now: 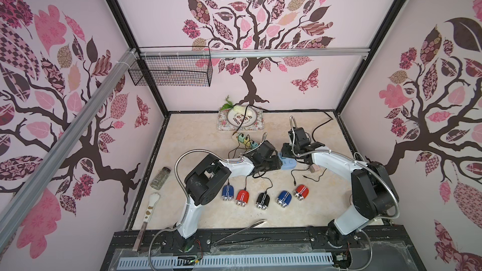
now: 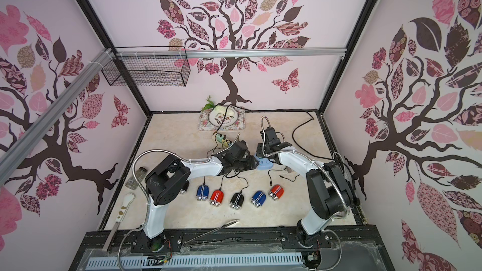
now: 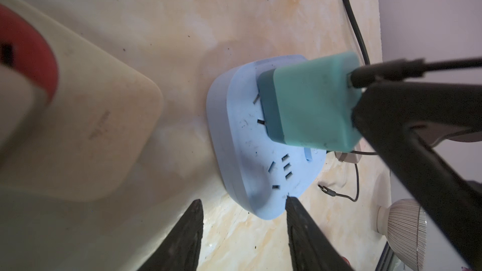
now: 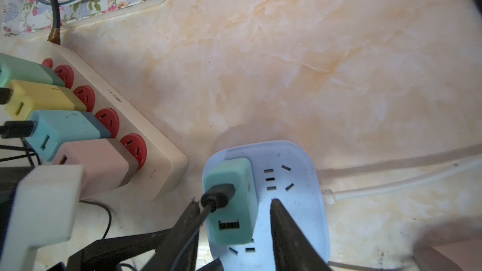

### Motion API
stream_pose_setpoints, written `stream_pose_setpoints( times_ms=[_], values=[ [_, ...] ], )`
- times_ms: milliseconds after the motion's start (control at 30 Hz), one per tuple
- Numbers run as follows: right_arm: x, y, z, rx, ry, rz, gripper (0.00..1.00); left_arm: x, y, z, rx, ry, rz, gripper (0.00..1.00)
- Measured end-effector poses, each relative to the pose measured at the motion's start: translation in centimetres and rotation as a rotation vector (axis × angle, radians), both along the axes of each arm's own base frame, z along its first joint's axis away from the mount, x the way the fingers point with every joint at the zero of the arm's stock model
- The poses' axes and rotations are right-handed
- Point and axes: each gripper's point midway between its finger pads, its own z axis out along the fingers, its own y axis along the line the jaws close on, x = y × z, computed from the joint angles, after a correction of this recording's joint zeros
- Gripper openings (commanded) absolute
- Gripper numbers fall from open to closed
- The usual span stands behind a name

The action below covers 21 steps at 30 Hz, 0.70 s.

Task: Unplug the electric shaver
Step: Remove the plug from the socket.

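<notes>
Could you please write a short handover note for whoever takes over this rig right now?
Left tool: open, poised at a corner of the light-blue plastic socket block, holding nothing.
Right tool: open, straddling the teal charger cube; a gap shows on one side, so no grip yet.
Things: the charger is seated in the block, with a black cable plugged into it. The black oval shaver, one of a row, has a cable attached; which shaver this charger feeds cannot be traced.
Done: approach only.
Left: close on the charger and pull it straight out, probably with the left tool steadying the block.
</notes>
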Motion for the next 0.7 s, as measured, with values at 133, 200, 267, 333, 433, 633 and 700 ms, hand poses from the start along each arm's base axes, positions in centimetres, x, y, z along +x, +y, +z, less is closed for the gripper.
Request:
stream_pose_setpoints(
  times_ms=[133, 200, 267, 333, 433, 633, 700],
  values=[
    [0.4, -0.1, -0.3, -0.022, 0.009, 0.001, 0.45, 0.4, -0.2, 0.2, -0.027, 0.004, 0.012, 0.53],
    [0.6, 0.0, -0.3, -0.029, 0.011, 0.003, 0.45, 0.5, -0.2, 0.0, -0.032, 0.007, 0.015, 0.52],
    [0.9, 0.1, -0.2, -0.032, 0.007, 0.009, 0.44, 0.4, -0.2, -0.1, -0.035, 0.017, 0.018, 0.5],
    [1.0, 0.2, -0.2, -0.035, 0.007, 0.014, 0.43, 0.4, -0.3, -0.1, -0.042, 0.021, 0.017, 0.49],
    [1.0, 0.3, -0.4, -0.039, 0.011, 0.019, 0.43, 0.3, -0.4, -0.2, -0.047, 0.03, 0.013, 0.48],
    [1.0, 0.9, -0.9, -0.058, 0.022, 0.04, 0.41, 0.2, -0.8, -1.3, -0.056, 0.049, 0.004, 0.42],
    [0.9, 1.0, -1.2, -0.066, 0.029, 0.044, 0.41, 0.3, -1.0, -1.3, -0.067, 0.048, 0.005, 0.4]
  ],
)
